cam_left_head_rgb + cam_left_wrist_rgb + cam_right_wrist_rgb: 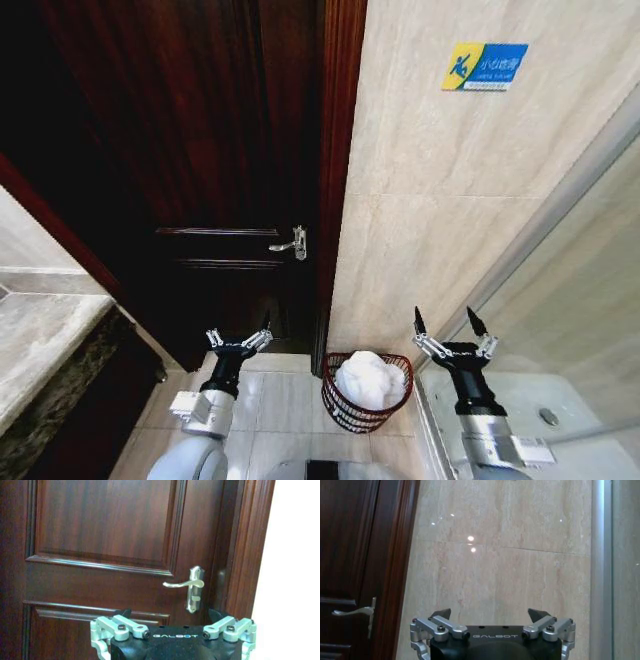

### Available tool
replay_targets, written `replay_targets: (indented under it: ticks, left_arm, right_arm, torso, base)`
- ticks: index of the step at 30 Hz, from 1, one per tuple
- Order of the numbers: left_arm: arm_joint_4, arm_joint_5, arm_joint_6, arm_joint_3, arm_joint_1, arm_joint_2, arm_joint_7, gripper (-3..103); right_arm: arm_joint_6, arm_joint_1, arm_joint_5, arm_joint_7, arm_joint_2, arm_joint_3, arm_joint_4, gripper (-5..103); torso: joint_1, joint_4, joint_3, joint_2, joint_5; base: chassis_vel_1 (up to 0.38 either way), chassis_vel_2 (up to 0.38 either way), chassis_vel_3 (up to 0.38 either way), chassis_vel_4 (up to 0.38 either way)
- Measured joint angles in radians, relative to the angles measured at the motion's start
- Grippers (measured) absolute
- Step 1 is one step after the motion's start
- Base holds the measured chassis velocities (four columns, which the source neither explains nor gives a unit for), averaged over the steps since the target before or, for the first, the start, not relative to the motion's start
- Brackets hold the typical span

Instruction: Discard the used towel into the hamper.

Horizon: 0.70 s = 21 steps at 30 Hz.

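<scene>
Towel [368, 379] fills hamper [340, 403] between left tool [239, 337] and right tool [446, 324].

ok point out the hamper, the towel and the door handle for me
hamper [343, 410], head view, on the wire wall at its front left side
towel [368, 380], head view, on the middle of the white bundle inside the hamper
door handle [186, 584], left wrist view, on the silver lever

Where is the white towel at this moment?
In the head view the towel lies bunched inside the hamper, which stands on the floor by the beige wall, right of the dark door and between the two open grippers, nearer the right gripper.
</scene>
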Motion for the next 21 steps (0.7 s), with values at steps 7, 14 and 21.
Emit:
replay_targets:
  ticks: [7,14,21]
  left_arm:
    - [0.000,0.000,0.000,0.000,0.000,0.000,0.000,100]
    - [0.000,0.000,0.000,0.000,0.000,0.000,0.000,100]
    - [0.000,0.000,0.000,0.000,0.000,0.000,0.000,100]
  right_arm:
    - [0.000,0.000,0.000,0.000,0.000,0.000,0.000,100]
    - [0.000,0.000,0.000,0.000,0.000,0.000,0.000,100]
    - [0.000,0.000,0.000,0.000,0.000,0.000,0.000,100]
  torso:
    - [0.000,0.0000,0.000,0.000,-0.0001]
    - [0.000,0.0000,0.000,0.000,-0.0002]
    - [0.000,0.0000,0.000,0.000,-0.0001]
  base:
    - [0.000,0.000,0.000,0.000]
    - [0.000,0.000,0.000,0.000]
    - [0.000,0.000,0.000,0.000]
